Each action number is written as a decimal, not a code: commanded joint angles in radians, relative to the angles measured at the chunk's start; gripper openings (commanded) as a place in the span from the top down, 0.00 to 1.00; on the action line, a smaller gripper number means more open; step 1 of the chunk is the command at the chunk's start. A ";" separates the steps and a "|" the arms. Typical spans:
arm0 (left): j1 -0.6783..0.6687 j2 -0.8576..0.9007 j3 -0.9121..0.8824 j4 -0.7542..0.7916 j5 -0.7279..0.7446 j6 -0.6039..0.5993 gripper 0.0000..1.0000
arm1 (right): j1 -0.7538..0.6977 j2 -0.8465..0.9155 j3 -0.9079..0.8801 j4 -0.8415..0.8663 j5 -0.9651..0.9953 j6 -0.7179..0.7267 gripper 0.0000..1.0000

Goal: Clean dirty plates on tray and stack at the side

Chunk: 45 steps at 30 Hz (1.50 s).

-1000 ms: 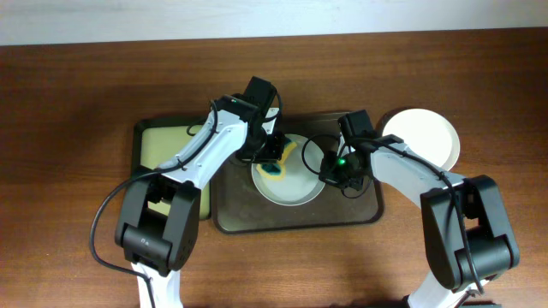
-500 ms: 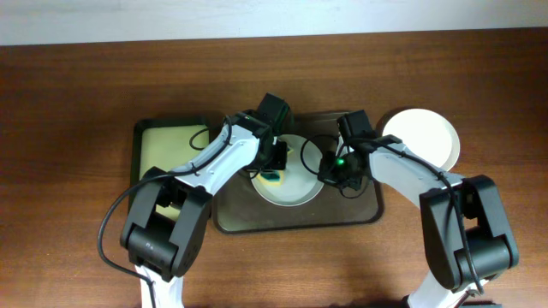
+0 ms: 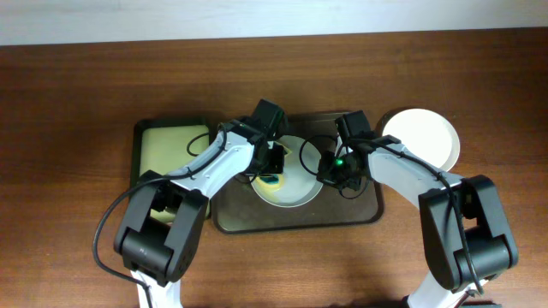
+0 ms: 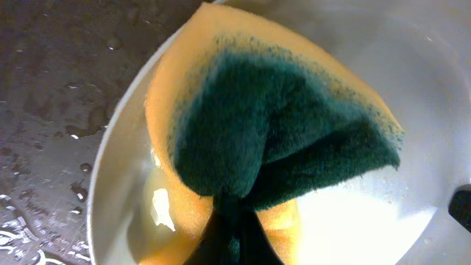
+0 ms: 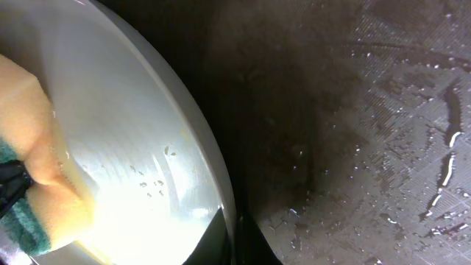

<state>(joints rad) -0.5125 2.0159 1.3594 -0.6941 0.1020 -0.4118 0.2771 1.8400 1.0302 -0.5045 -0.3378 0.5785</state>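
One white plate point(image 3: 300, 190) lies on the dark brown tray point(image 3: 257, 221). My left gripper point(image 3: 272, 174) is shut on a yellow sponge with a green scouring side point(image 4: 280, 132) and presses it onto the plate's left part point(image 4: 419, 81). A small yellow smear shows beside the sponge. My right gripper point(image 3: 330, 171) is shut on the plate's right rim point(image 5: 221, 184), one finger inside and one outside. The sponge also shows in the right wrist view point(image 5: 37, 169). More white plates point(image 3: 426, 137) sit stacked on the table to the right of the tray.
A smaller black tray with a yellow-green inside point(image 3: 167, 145) lies left of the brown tray. The brown tray's floor is wet, with water drops point(image 5: 368, 110). The wooden table point(image 3: 77, 94) reaches out on all sides.
My left gripper has lowered the sponge onto the plate's left part. The right gripper and the plate have stayed put.
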 commanded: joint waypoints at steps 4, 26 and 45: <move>-0.003 0.125 -0.053 -0.031 0.413 0.183 1.00 | 0.003 0.001 -0.013 -0.003 0.040 0.002 0.96; 0.497 -1.017 0.034 -0.619 -0.391 0.077 1.00 | 0.004 0.001 -0.015 -0.018 0.142 -0.028 0.61; 0.497 -1.032 0.033 -0.697 -0.509 -0.034 1.00 | 0.008 -0.063 0.499 -0.504 0.333 -0.269 0.96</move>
<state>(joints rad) -0.0193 1.0233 1.3926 -1.3956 -0.3267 -0.3889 0.2794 1.8015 1.4242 -0.9703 -0.0799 0.3359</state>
